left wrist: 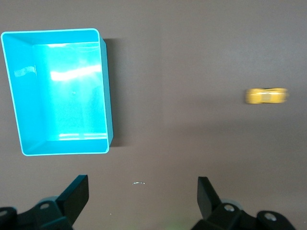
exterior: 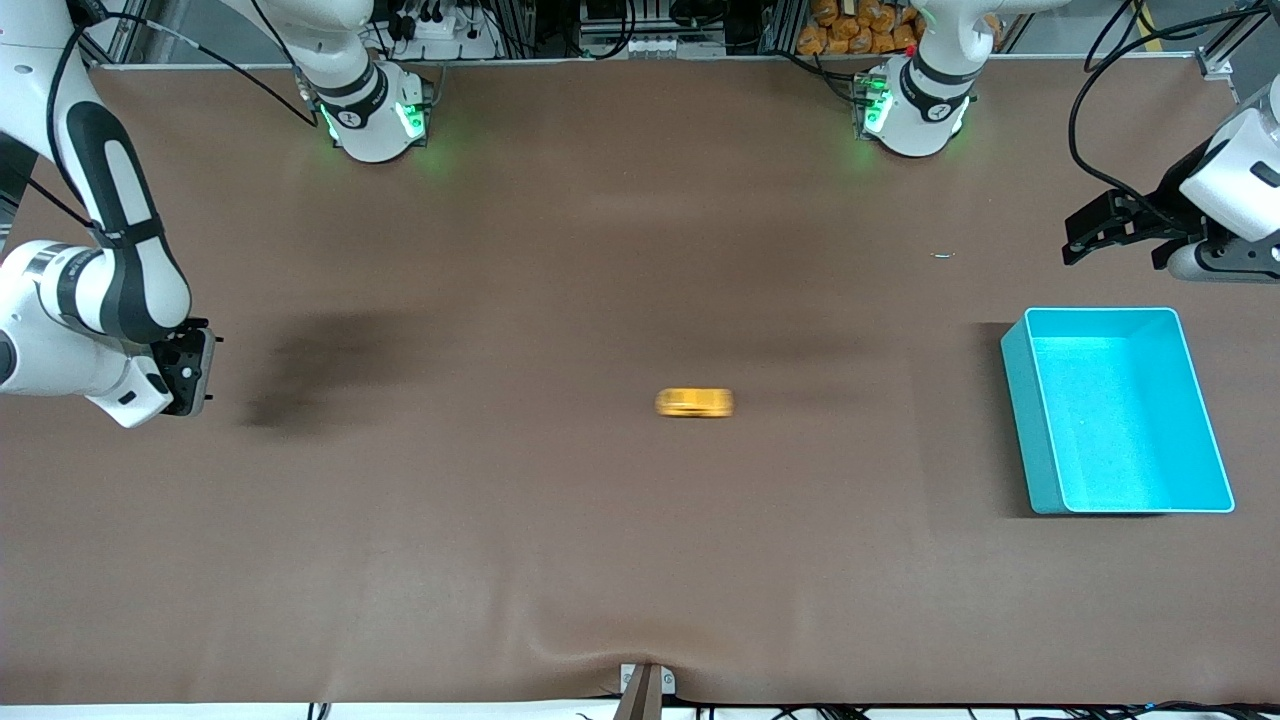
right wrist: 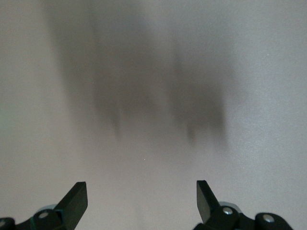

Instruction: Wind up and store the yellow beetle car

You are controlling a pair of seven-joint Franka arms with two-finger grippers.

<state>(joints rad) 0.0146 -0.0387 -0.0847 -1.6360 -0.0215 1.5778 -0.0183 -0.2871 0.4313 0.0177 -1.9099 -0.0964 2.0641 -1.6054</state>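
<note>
At the frame's left edge the right hand hangs released over bare tabletop; the yellow beetle car lies mid-frame; the turquoise bin sits lower right; the left hand, released, hangs upper right

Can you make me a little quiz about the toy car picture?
1. True or false: the car is inside the bin.
2. Which gripper is over the table near the bin: A) left, B) right?
3. Fill in: both grippers are ____ and hold nothing.

Key: 1 false, the car sits on the table, apart from the bin, toward the right arm's end; 2 A; 3 open.
</note>
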